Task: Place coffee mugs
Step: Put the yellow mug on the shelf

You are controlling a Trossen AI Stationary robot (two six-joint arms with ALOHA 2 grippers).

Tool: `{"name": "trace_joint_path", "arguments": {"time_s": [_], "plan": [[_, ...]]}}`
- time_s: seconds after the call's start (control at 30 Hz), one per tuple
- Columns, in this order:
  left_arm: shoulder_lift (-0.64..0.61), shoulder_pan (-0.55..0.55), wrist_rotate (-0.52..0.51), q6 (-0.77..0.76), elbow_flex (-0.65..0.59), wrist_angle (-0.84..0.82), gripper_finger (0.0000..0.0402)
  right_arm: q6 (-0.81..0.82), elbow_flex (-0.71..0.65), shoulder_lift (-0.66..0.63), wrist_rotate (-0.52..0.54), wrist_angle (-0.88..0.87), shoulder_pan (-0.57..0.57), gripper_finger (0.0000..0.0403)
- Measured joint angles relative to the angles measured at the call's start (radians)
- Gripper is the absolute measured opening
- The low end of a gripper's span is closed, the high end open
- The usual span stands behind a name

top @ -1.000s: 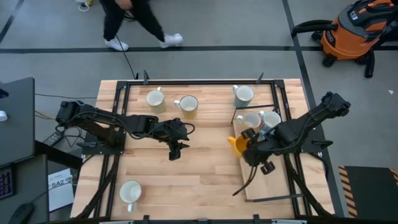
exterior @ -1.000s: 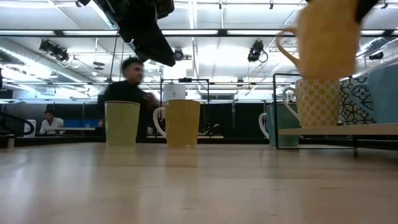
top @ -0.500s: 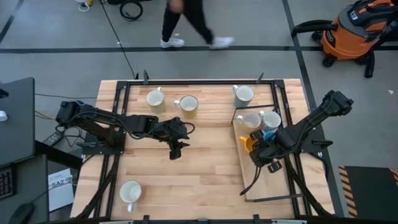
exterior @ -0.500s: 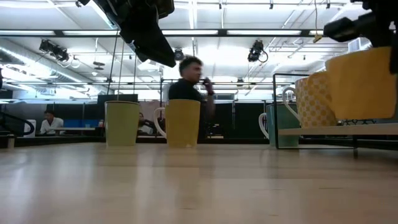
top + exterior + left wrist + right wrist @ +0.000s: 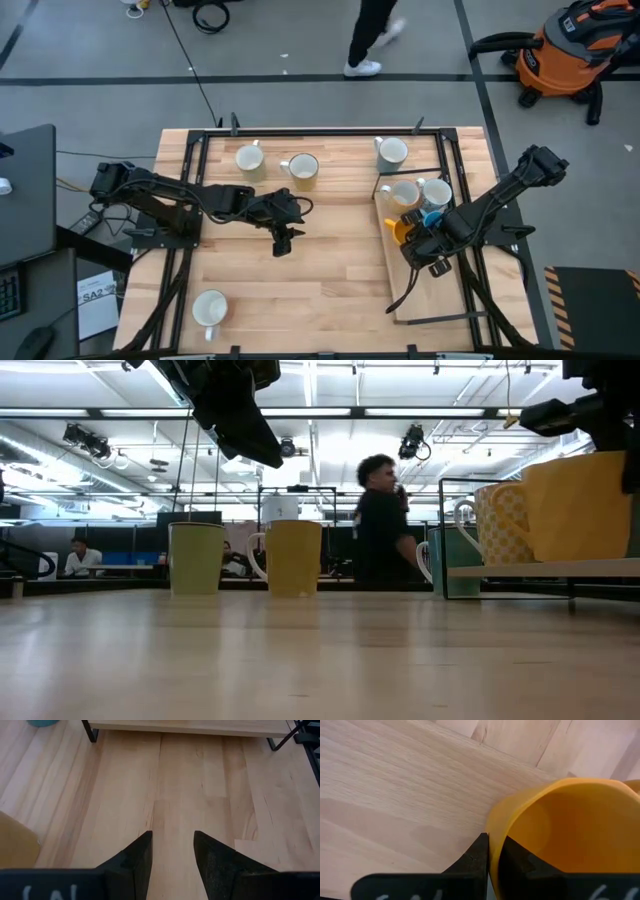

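- A wooden table point(image 5: 320, 270) seen from above holds eight mugs, with a raised wooden shelf point(image 5: 425, 295) at one side as the landmark.
- The right gripper point(image 5: 492, 852) sits over the shelf's near-table edge, its fingers pinching the rim of a yellow mug point(image 5: 570, 830), one finger inside the wall and one outside.
- From table height the yellow mug point(image 5: 580, 505) appears to rest upright on the shelf, so the grip on the rim likely serves to lower it straight down without tipping.
- Two more mugs stand on the shelf just behind it: a cream mug point(image 5: 405, 192) and a white mug point(image 5: 437, 190), with a blue mug point(image 5: 431, 216) between them and the gripper; they are packed close, probably to leave the rest of the shelf free.
- Off the shelf, a teal mug point(image 5: 391, 151) stands just beyond its far corner.
- Two mugs stand farther along the table's far edge, a pale green mug point(image 5: 250, 159) and a tan mug point(image 5: 302, 167).
- A last mug point(image 5: 209, 308) stands well away from the shelf, near the opposite front corner.
- The left gripper point(image 5: 172, 850) hovers over bare wood mid-table, well apart from the shelf, fingers spread and empty, apparently waiting.
- A person point(image 5: 382, 520) walks past behind the table.
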Motion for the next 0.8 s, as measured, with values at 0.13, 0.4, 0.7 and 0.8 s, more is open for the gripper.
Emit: {"name": "trace_joint_path", "arguments": {"time_s": [0.13,0.4,0.7,0.8], "plan": [[0.0,0.0,0.0,0.0,0.0,0.0,0.0151,0.0,-0.001,0.0,0.001,-0.005,0.0,0.0049],[0.0,0.0,0.0,0.0,0.0,0.0,0.0151,0.0,-0.001,0.001,0.002,-0.002,-0.001,0.0056],[0.0,0.0,0.0,0.0,0.0,0.0,0.0151,0.0,-0.001,0.001,0.0,-0.002,-0.001,0.0058],[0.0,0.0,0.0,0.0,0.0,0.0,0.0151,0.0,-0.001,0.002,-0.001,-0.002,-0.001,0.0064]]}}
